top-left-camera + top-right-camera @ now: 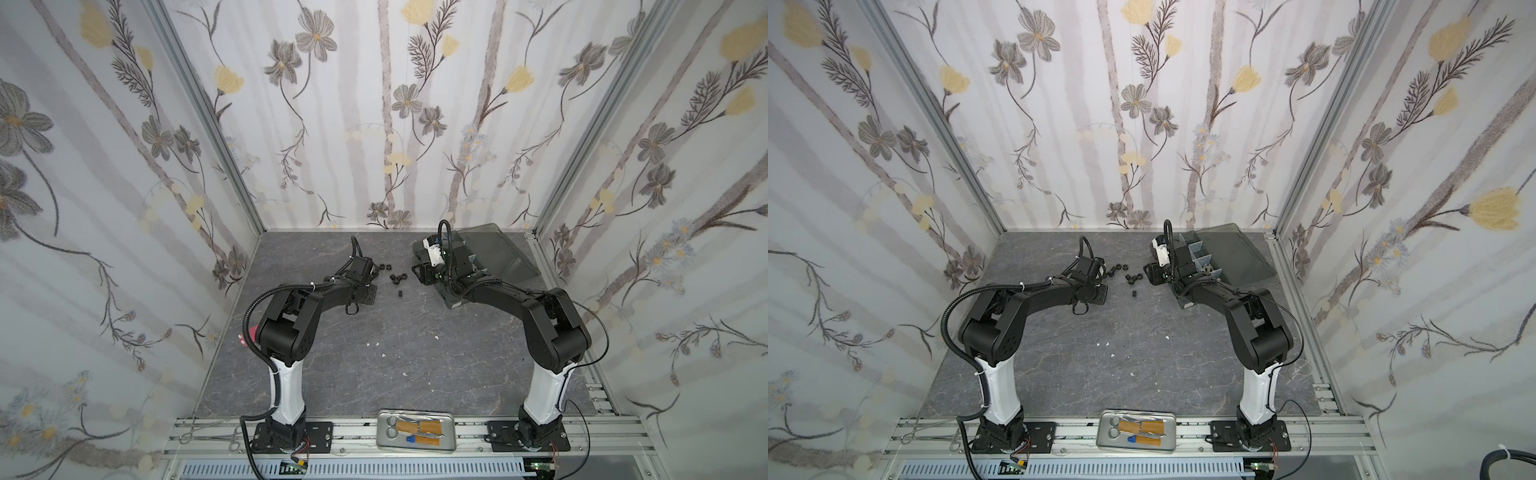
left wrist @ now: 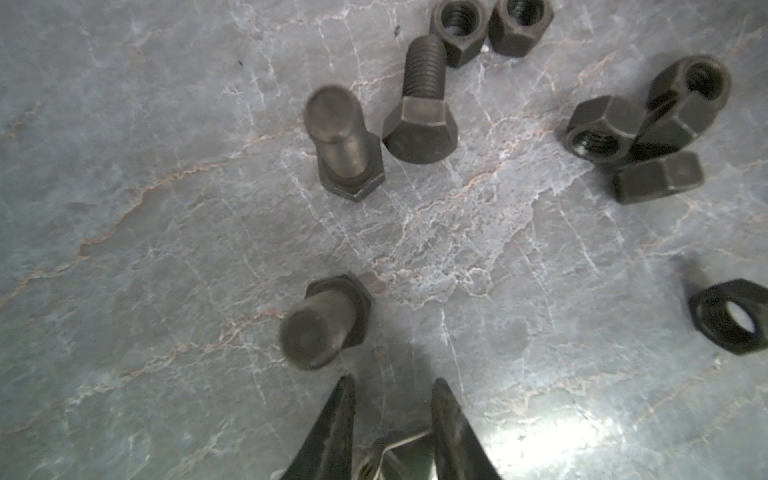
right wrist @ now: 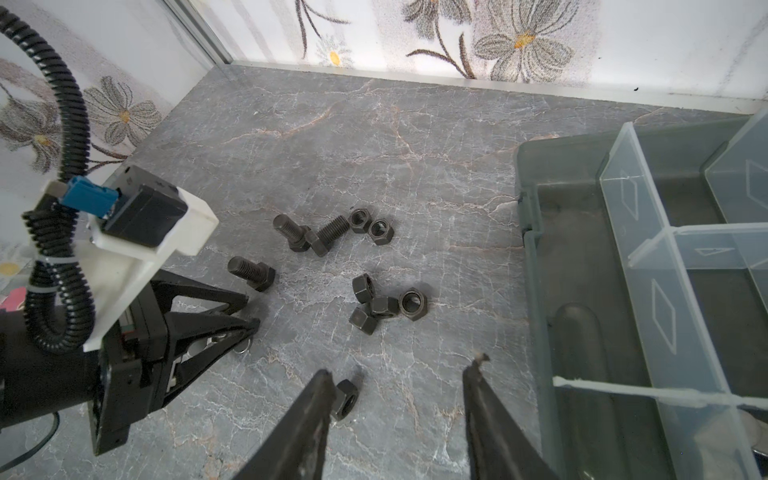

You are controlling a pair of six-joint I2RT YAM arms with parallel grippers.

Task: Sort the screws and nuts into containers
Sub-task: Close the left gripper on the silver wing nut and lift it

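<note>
**Loose fasteners lie between your two end effectors**

On the left, your left end effector (image 2: pixel 392 384) hangs over the counter (image 1: pixel 415 332) with its jaws narrow. A small silver piece (image 2: pixel 399 451) shows deep between its fingers, and you cannot tell whether it is clamped. One black bolt (image 2: pixel 322 320) sits just beside the tips. The screws and nuts (image 3: pixel 384 306) lie scattered mid-counter, outside the cells (image 3: pixel 582 249) of the organizer box (image 3: pixel 530 232). Your right end effector (image 3: pixel 401 368) stands wide and grips nothing. One nut (image 3: pixel 347 399) lies just beside a finger, with the box near on the right.
</note>
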